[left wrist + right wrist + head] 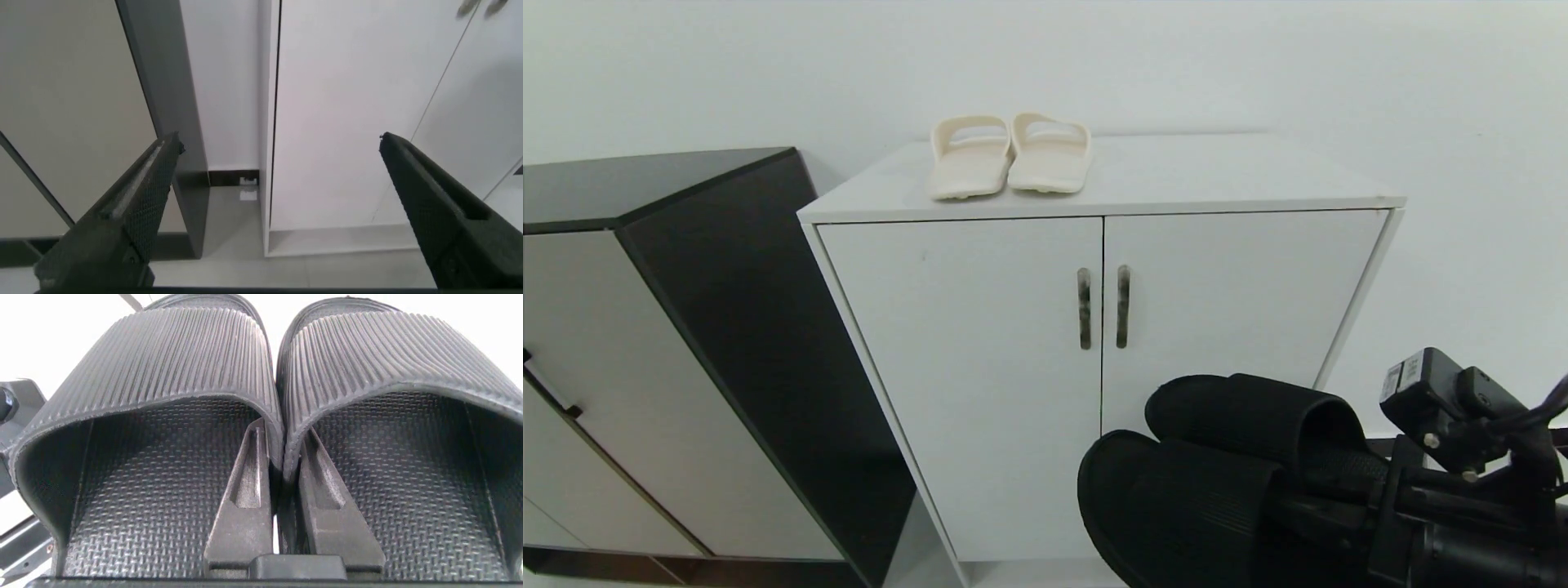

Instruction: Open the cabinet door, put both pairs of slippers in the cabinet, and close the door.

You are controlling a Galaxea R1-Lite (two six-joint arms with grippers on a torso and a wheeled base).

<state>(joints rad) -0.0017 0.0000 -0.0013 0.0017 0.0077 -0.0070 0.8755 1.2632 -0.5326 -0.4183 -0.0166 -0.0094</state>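
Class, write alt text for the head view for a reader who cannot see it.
The right gripper holds a pair of black slippers before a white cabinet with both doors shut. Cream slippers sit side by side on its top; a dark cabinet stands to its left.

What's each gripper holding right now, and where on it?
Right gripper: both black slippers, pinched by their adjoining inner side walls. Left gripper: open, nothing held.

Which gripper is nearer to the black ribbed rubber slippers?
Right. The right gripper clamps the black ribbed slippers by their inner edges; the open left gripper is low before the white two-door cabinet, apart from them.
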